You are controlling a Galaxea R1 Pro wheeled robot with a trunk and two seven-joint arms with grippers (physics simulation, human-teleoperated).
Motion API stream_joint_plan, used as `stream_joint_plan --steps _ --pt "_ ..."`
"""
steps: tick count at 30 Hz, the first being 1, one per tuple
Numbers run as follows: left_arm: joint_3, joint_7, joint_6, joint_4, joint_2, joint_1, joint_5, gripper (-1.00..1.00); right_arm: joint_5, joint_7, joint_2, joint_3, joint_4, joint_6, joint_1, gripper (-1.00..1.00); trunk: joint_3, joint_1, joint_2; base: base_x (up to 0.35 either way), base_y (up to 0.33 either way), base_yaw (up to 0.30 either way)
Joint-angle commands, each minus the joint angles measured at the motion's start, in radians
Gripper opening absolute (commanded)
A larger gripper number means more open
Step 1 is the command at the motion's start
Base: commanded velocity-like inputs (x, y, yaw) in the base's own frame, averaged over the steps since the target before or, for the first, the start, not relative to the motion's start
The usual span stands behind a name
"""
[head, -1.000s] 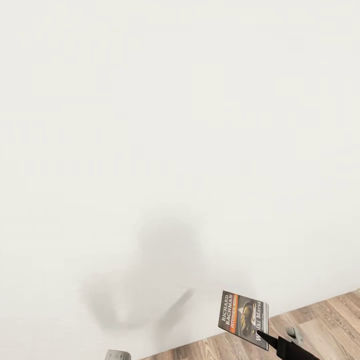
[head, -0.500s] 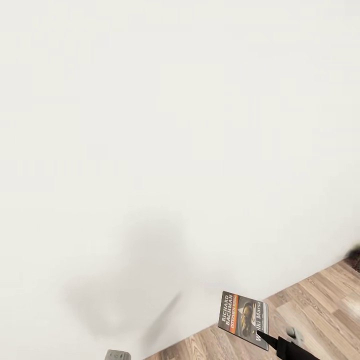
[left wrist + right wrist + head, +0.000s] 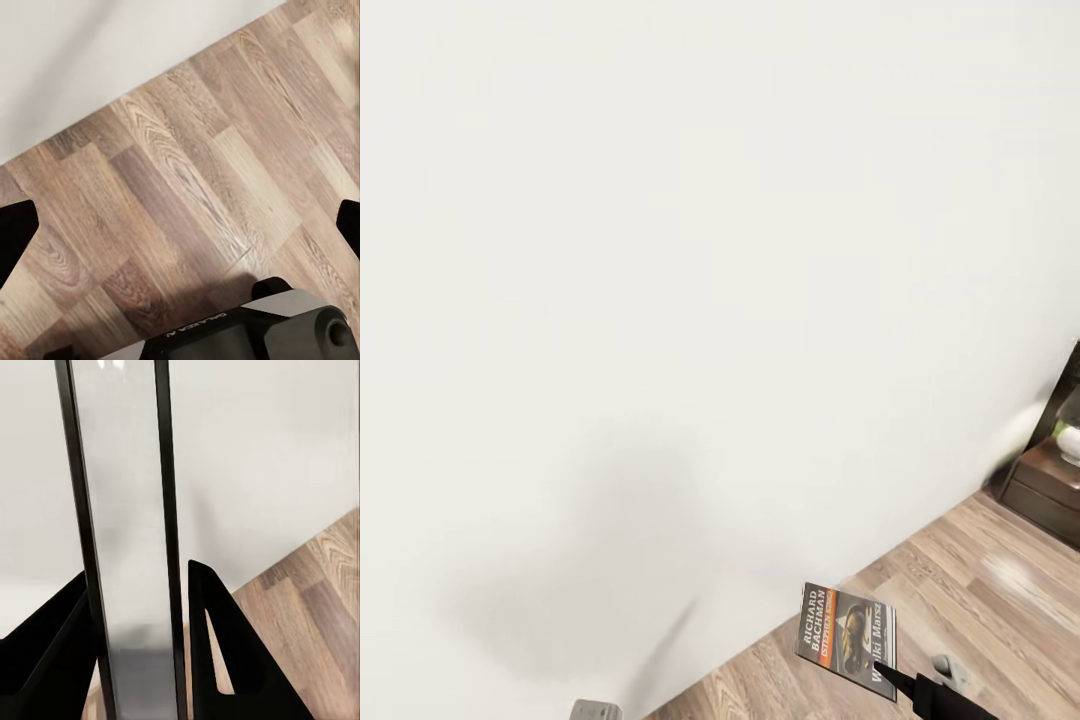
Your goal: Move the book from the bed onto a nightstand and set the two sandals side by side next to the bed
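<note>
The right tool point(image 3: 880, 668) is gripping the book point(image 3: 847, 640) by its lower corner, holding it upright in the air above the wood plank floor point(image 3: 980, 600), cover facing the head camera. In the right wrist view the book point(image 3: 127, 547) is seen edge-on, a thin slab with dark covers and pale page edges, sitting between the two black fingers point(image 3: 217, 652), which are pressing on its faces.

The left tool point(image 3: 180, 232) is hanging empty over the floor point(image 3: 187, 172), its fingers spread wide apart.

A white wall point(image 3: 660, 250) is taking up most of the head view. At the far right, a dark brown cabinet point(image 3: 1050, 490) with a glossy top is coming into sight against the wall; it is probably one of the nightstands, though too little of it is showing to be sure. A pale rounded object point(image 3: 1070, 440) is resting on it.

The book is likely light and fairly stiff when held flat, but a thin paperback pinched at one corner can flex and swing, and its glossy cover may slip. A grip nearer the spine or the middle of an edge would be steadier. When placing, lowering it flat onto a bare part of the cabinet top, away from the pale object, seems wise.
</note>
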Motion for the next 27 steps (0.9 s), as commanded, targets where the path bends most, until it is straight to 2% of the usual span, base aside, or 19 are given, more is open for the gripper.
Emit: stream_joint_plan --steps 1,15,27 --pt "0.008 -0.002 -0.005 0.001 0.000 0.000 -0.010 1.00 -0.010 0.003 0.000 0.002 0.000 0.006 -0.001 -1.00 0.000 0.000 -0.001 0.000 0.000 -0.284" --pt "0.008 -0.002 -0.005 0.001 0.000 0.000 -0.010 1.00 -0.010 0.002 0.000 0.002 0.000 0.006 0.000 -1.00 0.000 0.000 -0.001 0.002 0.000 -0.284" --pt "0.008 -0.002 -0.005 0.001 0.000 0.000 -0.010 1.00 -0.010 0.002 0.000 0.002 0.000 0.006 -0.001 -1.00 0.000 0.000 -0.001 0.178 0.000 -0.284"
